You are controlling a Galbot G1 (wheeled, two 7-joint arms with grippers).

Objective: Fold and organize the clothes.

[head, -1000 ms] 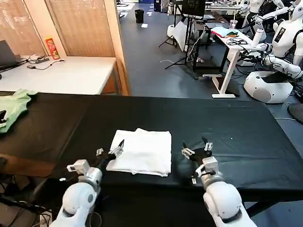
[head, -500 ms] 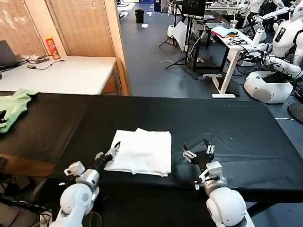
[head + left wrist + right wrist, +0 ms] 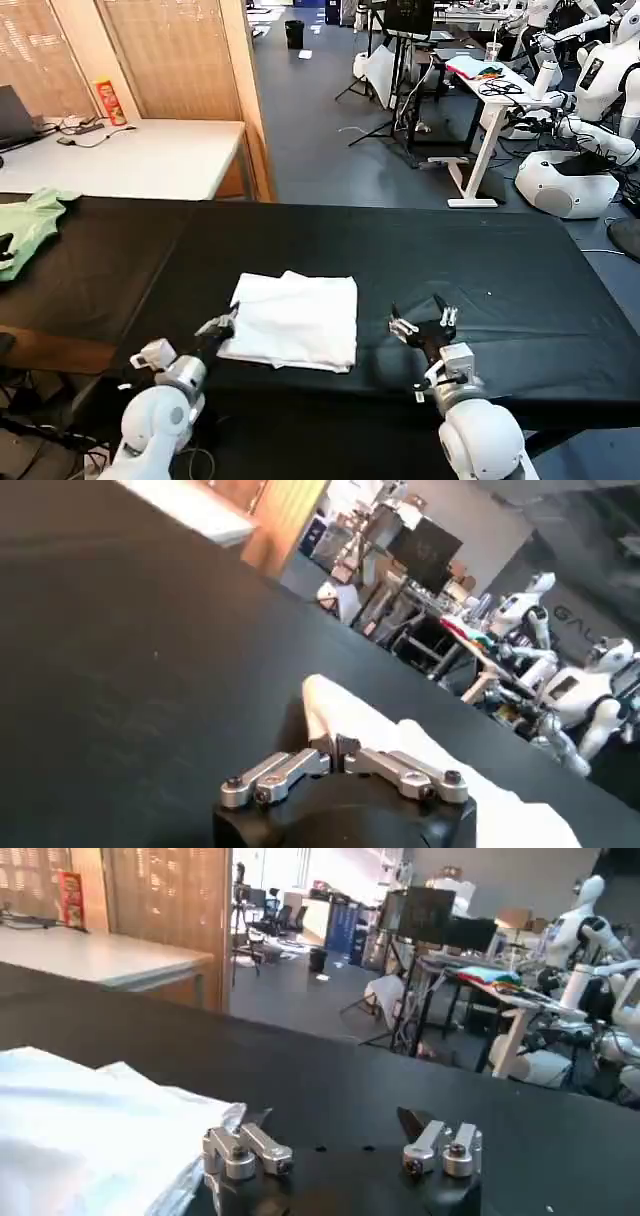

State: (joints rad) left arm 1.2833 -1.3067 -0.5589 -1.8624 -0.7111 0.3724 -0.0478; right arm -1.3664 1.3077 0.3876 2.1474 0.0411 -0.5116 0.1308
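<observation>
Folding is still under way: my left gripper [image 3: 222, 325] pinches the folded white T-shirt [image 3: 293, 320]'s near-left corner, my right gripper [image 3: 424, 324] waits open beside it, so lifting and flipping that corner over comes next.

folded cotton T-shirt [image 3: 293, 320]: plain white on the side facing up, no print showing
cloth-covered work table [image 3: 520, 290]: flat black
crumpled garment at the table's left end [image 3: 28, 225]: light green
left gripper [image 3: 218, 327]: silver-grey metal fingers on a black base, white arm shell behind
right gripper [image 3: 424, 322]: silver-grey links, black fingertips
tall snack canister on the side desk [image 3: 108, 101]: red with yellow
side desk [image 3: 150, 160]: white
</observation>
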